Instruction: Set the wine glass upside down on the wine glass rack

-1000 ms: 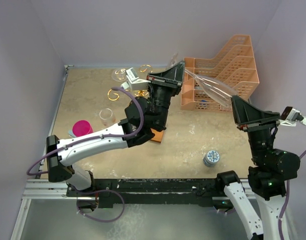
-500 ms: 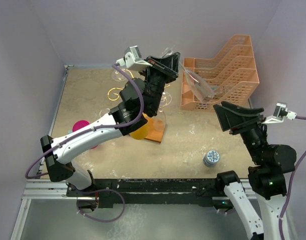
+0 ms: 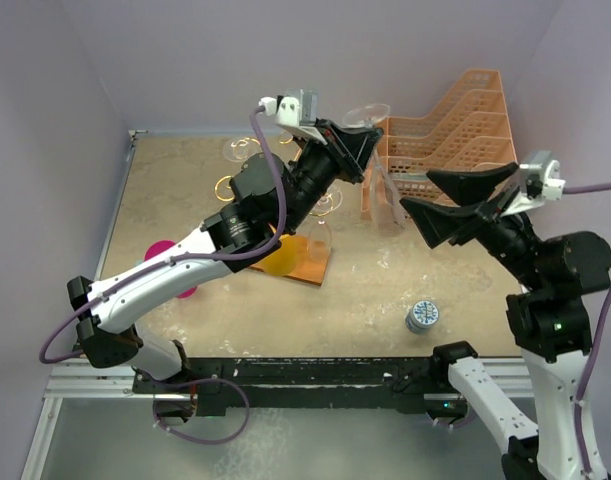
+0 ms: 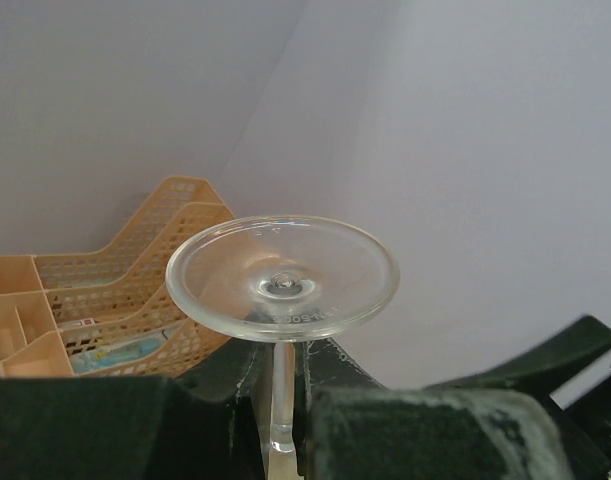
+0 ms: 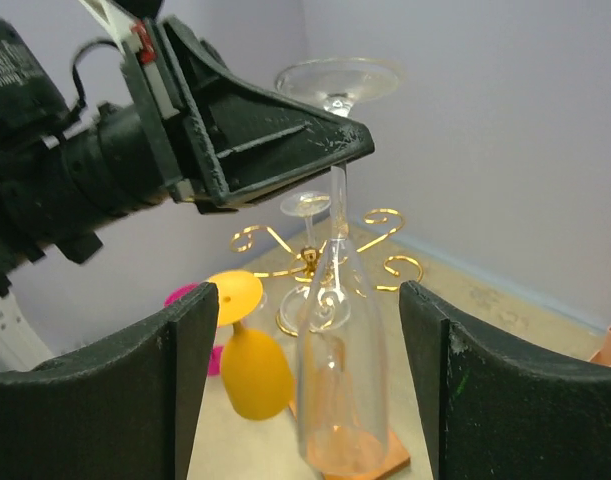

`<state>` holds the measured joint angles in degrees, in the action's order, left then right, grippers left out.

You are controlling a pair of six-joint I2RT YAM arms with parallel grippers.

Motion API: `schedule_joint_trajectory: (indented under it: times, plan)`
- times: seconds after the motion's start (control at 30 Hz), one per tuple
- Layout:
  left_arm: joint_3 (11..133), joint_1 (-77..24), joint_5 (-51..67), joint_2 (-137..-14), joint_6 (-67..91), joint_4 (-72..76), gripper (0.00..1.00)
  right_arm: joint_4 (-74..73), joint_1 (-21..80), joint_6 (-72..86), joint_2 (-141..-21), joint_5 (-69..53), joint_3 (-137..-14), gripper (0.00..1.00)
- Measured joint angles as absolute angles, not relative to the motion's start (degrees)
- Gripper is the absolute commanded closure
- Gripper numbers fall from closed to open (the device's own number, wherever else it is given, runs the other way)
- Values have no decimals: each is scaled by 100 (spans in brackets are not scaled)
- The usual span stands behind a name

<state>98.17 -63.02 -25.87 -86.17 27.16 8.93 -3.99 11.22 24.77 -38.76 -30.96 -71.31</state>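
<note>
My left gripper [image 3: 355,148] is shut on the stem of a clear wine glass [image 3: 383,192], held foot up with the bowl hanging down. In the left wrist view the foot [image 4: 282,278] sits above my gripper [image 4: 282,405]. My right gripper [image 3: 417,190] is open beside the bowl. In the right wrist view the bowl [image 5: 340,390] hangs between the open gripper [image 5: 307,305] without touching either finger. The gold wire rack [image 5: 310,258] stands behind it on a brown wooden base [image 3: 313,264]. A yellow glass [image 5: 250,372] and clear glasses [image 5: 307,205] hang on it. In the top view my left arm hides most of the rack [image 3: 225,187].
A peach lattice tray stack [image 3: 455,130] stands at the back right, close behind the glass. A blue and white can [image 3: 422,316] sits near the front right. A pink cup [image 3: 165,252] is at the left. Clear glasses [image 3: 240,150] hang on the rack.
My left gripper has turned the glass from steeply tilted to foot up, bowl down. My right gripper has swung left, its open fingers now either side of the bowl.
</note>
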Motion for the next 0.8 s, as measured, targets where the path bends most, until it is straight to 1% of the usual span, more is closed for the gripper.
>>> schedule_joint_trajectory:
  times: [0.17,0.33,0.5,0.63,0.77,0.8]
  plan:
    - [9629,-6302,-1721,-8355,2375,770,100,-751,1122,1940,-4213,-3564,-7231,29]
    - [9539,-6302,-1011,-8261,2217,821,100,-784,1122,1796,-4309,-3771,-7225,34]
    - [9400,-6302,-451,-8259,2086,860,100,-388,1125,1927,-4331,-4206,-7107,36]
    - [9386,-6302,-185,-8261,2005,886,100,-71,1122,2040,-4512,-4453,-7100,40]
    - [9386,-6302,-10,-8263,1988,967,100,75,1122,2097,-4735,-4482,-7050,55]
    - [9386,-6302,5,-8263,1940,954,100,115,1129,2163,-4775,-4519,-7022,57]
